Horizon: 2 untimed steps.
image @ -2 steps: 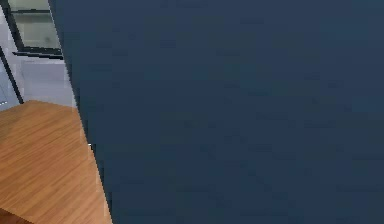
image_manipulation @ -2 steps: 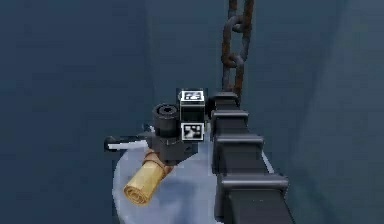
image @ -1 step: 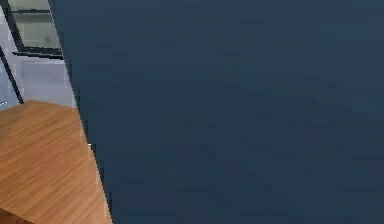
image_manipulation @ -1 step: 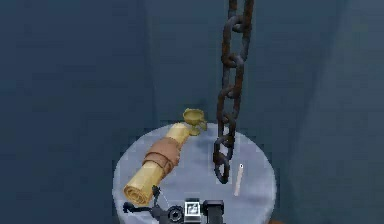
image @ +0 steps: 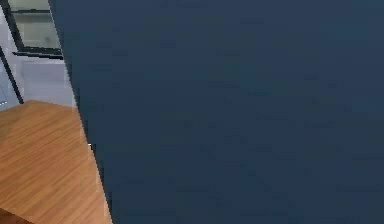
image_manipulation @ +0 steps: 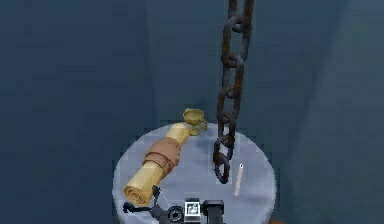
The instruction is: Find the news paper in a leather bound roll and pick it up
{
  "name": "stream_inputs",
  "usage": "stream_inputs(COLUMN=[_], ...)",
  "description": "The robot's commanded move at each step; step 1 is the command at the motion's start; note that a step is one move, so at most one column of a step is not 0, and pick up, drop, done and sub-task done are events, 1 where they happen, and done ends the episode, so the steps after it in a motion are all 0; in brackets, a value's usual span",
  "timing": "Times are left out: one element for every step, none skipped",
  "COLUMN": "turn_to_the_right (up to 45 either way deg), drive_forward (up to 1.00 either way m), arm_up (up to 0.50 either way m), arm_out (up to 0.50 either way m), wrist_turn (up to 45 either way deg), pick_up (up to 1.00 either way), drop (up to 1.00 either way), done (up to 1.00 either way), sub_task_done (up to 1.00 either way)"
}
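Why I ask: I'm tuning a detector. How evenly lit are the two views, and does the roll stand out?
Forward view: the dark blue wall sits dim, while the wood floor at lower left is brightly lit. Arm side view: the pale round table catches light against dark walls, so the tan roll stands out; the chain reads dark.

Dark arm low at the arm side view's bottom edge, hand at its left.
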Motion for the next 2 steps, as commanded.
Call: stream_inputs(turn_to_the_right=[0.0, 0.0], drive_forward=[0.00, 0.00], arm_up=[0.10, 0.00], arm_out=[0.00, 0.00], wrist_turn=[0.0, 0.0], pick_up=[0.00, 0.00], drop=[0.00, 0.00], done=[0.00, 1.00], sub_task_done=[0.00, 0.00])
